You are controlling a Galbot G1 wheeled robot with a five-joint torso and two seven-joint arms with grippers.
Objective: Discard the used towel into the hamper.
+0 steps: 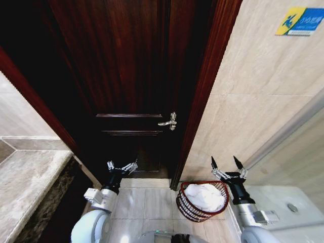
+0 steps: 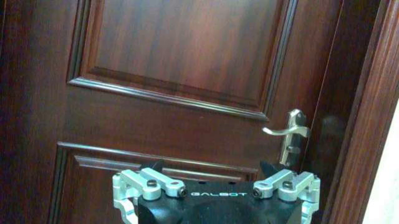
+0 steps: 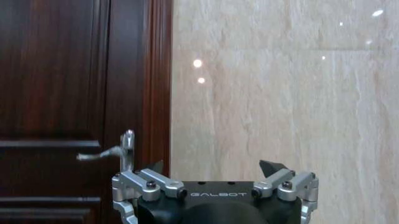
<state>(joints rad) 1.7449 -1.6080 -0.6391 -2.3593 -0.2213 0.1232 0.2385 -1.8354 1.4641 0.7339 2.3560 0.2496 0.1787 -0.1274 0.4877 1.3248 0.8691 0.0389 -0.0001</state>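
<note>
By the door (image 1: 126, 66), hamper (image 1: 195, 210) just beside right pincer (image 1: 226, 163).

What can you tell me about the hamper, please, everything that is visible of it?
The hamper is a small round basket of dark red-brown wire, with open mesh sides narrowing toward the base. It stands upright on the tiled floor, beside the door frame and near the beige wall. A white towel lies inside. The right tool hovers open just beside it.

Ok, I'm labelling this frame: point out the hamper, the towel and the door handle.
hamper (image 1: 188, 208): head view, on its mesh side wall.
towel (image 1: 205, 196): head view, on the white cloth inside the hamper.
door handle (image 1: 169, 122): head view, on the silver lever.
</note>
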